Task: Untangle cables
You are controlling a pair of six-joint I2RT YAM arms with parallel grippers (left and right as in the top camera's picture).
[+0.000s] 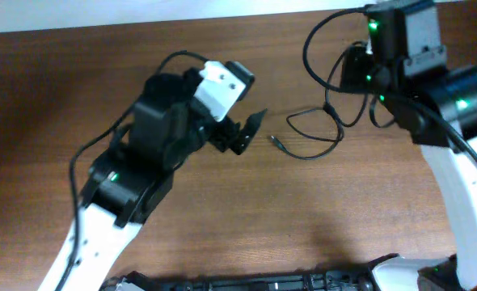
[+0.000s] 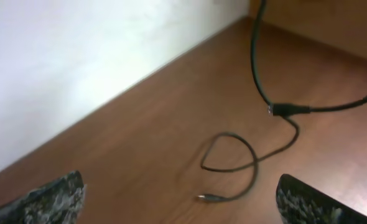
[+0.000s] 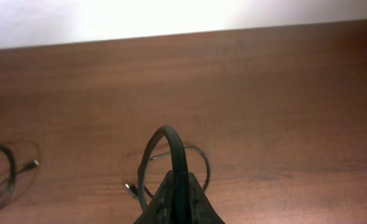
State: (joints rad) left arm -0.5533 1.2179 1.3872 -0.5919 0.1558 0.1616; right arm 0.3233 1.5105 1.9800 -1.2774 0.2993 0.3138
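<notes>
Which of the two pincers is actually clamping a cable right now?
The right pincer: its fingers are shut on a thin black cable arching up from them. The left pincer stands wide open, empty, above the wooden table.

Left gripper [image 2: 180, 198] fingers [image 2: 53, 198] stand wide apart at 7 and 5 o'clock. Between them, a thin cable [image 2: 239, 163] lies looped on the table [image 2: 140, 124], its plug [image 2: 208, 198] at 6 o'clock.

A brown wooden table [image 1: 222, 226] fills the scene, meeting a plain white wall [image 2: 78, 56] along its far edge.
</notes>
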